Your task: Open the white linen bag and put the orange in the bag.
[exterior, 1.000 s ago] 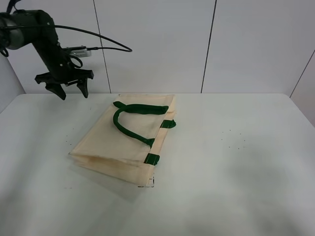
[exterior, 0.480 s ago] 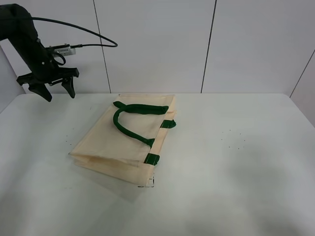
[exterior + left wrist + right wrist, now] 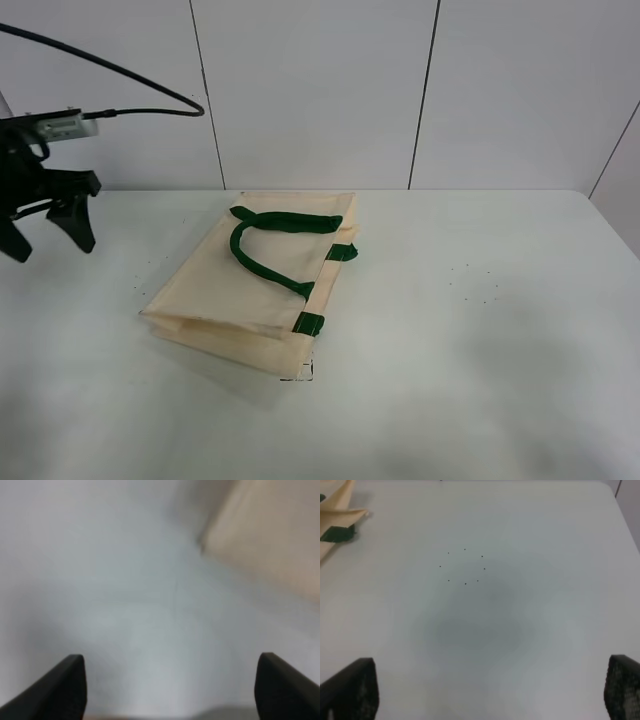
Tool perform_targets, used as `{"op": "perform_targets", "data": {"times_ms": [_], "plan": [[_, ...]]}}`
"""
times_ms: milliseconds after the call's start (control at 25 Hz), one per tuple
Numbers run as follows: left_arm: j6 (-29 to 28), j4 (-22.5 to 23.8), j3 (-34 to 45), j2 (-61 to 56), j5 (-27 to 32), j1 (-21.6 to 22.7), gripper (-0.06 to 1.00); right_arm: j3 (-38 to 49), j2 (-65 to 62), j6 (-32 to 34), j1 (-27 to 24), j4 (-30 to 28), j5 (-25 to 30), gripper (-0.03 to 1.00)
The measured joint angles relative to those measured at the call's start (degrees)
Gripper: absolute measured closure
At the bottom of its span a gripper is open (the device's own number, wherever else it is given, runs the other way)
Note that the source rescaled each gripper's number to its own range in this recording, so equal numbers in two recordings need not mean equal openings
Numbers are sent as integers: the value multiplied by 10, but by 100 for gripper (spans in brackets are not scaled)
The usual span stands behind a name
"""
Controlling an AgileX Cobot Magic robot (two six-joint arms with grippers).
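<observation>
The white linen bag [image 3: 258, 291] lies flat on the desk [image 3: 480, 330], left of the middle, its green handles [image 3: 268, 243] resting on top. The left end effector [image 3: 45, 232] hangs at the far left edge above the desk, well apart from the bag, fingers spread wide and holding nothing. The right end effector [image 3: 490, 692] is likewise spread wide and empty above bare desk, with a corner of the bag at the edge of its wrist view.

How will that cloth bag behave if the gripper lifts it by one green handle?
The bag lies flat and folded, so it will probably sag and drape. It looks like thin cloth, likely light. The handle curves loosely and would likely pull taut first.
</observation>
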Motion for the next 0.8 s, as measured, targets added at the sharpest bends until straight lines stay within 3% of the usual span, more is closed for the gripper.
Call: {"op": "perform_targets", "data": {"times_ms": [280,480,640,800], "plan": [[26,11,223,-274,-3,0,-1,0,0,0,0,0,0,-3],[39,15,358,-466,-58,0,-1,0,0,0,0,0,0,-3],[41,14,421,-616,-68,0,-1,0,0,0,0,0,0,-3],[43,19,426,-736,-72,0,-1,0,0,0,0,0,0,-3]]}}
